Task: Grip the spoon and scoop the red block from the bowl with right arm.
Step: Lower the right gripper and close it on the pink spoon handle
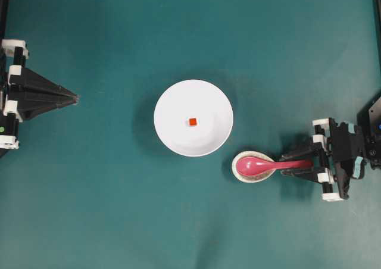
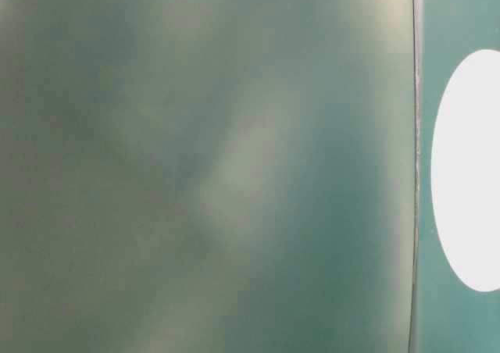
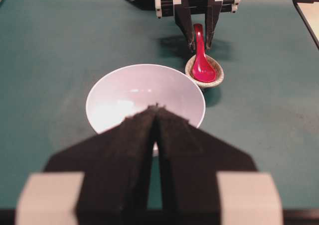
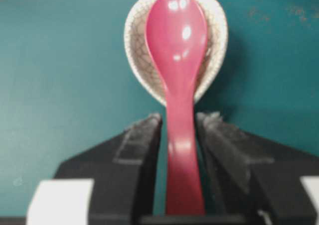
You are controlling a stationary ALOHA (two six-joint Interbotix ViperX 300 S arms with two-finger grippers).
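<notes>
I see my right gripper (image 4: 178, 128) low, jaws straddling the glossy pink-red plastic spoon's (image 4: 178, 60) handle, not clamped; left gripper (image 3: 155, 116) closed.

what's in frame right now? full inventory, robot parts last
bowl: 1, white, round, middle of the table
block: 1, red-orange, tiny, inside the bowl near its centre
spoon: 1, glossy pink-red, scoop resting in the small dish, handle sticking out between the right gripper's fingers
small dish: 1, speckled cream, oval, just beside the bowl on the right arm's side
table: 1, teal surface under everything
left gripper: 1, black with white brackets, shut, at the left edge of the overhead view, away from the dishes
right gripper: 1, black with white parts, fingers either side of the spoon handle with small gaps showing, not yet clamped
</notes>
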